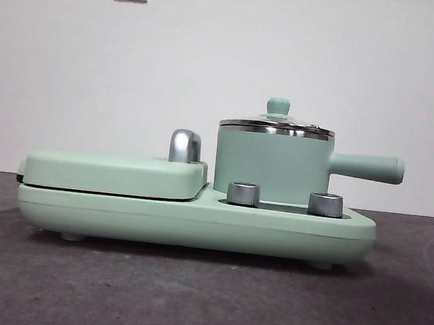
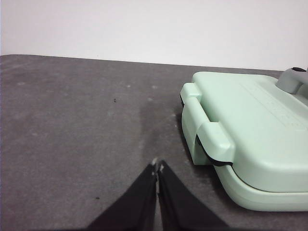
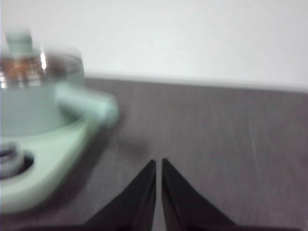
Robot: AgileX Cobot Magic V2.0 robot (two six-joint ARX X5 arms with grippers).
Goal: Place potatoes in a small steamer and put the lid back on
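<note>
The small steamer, a mint-green pot with a long side handle, stands on the right half of a mint-green appliance base. The glass lid with a mint-green knob sits on the pot. In the blurred right wrist view the steamer and lid show, with an orange-brown tint behind the glass. The potato is otherwise hidden. My left gripper is shut and empty over bare table beside the griddle. My right gripper is shut and empty, off to the steamer's handle side. Neither gripper shows in the front view.
A flat mint-green griddle cover with a chrome handle fills the base's left half; it also shows in the left wrist view. Two steel dials sit on the base front. The table is dark grey; a white wall stands behind.
</note>
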